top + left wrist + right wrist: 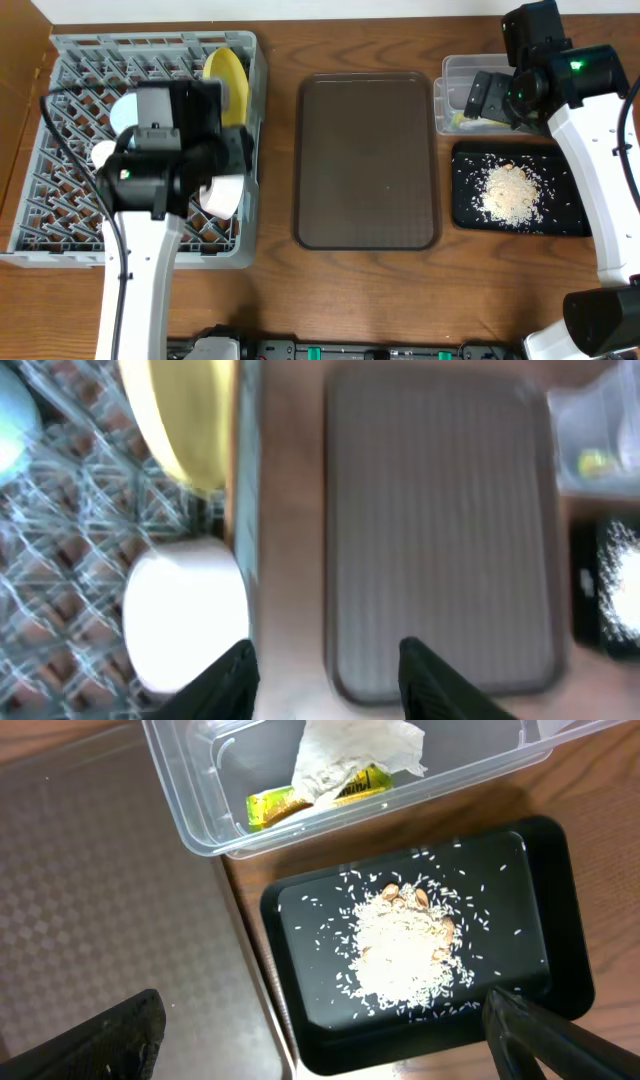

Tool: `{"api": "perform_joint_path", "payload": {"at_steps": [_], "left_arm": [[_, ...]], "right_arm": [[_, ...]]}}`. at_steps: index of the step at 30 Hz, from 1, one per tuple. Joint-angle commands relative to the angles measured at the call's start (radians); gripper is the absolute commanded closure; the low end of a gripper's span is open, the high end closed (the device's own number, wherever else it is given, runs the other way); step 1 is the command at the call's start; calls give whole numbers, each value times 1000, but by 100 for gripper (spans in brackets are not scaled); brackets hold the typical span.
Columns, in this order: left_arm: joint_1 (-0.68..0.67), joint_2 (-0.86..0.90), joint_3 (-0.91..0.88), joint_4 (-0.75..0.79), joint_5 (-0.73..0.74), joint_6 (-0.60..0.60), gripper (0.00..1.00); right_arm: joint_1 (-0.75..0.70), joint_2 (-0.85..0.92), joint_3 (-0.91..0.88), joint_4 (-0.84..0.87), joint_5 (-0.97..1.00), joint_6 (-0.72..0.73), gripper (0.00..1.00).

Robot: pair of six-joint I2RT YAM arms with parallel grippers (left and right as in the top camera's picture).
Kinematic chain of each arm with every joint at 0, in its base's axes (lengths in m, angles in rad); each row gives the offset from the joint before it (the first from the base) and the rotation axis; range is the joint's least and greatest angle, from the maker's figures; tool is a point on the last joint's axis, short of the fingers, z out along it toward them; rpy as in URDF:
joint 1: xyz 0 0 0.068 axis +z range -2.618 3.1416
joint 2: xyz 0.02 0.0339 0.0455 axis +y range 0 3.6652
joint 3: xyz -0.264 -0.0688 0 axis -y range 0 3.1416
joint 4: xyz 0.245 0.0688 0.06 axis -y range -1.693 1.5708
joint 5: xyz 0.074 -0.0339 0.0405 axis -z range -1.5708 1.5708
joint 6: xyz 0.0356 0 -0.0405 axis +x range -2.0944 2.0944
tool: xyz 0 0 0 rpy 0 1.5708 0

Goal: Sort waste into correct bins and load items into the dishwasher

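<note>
The grey dish rack holds the upright yellow plate, a light blue bowl partly under my arm, a white bowl by its right edge and a small cream cup. My left gripper is part open and empty above the rack's right edge, beside the white bowl and below the plate. My right gripper is open and empty over the black tray of rice scraps. The clear tub holds the white paper and green wrapper. No chopsticks show.
A large dark brown serving tray lies between the rack and the bins. The clear tub sits behind the black tray at the right. The right arm reaches over both bins.
</note>
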Motion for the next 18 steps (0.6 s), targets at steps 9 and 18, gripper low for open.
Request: {"api": "perform_joint_path", "payload": {"at_steps": [9, 18], "left_arm": [[2, -521, -272, -40, 129, -26, 43], [2, -853, -375, -135, 134, -95, 14]], "right_arm": [[-16, -10, 4, -1, 10, 7, 1], [-16, -10, 4, -1, 10, 7, 1]]}}
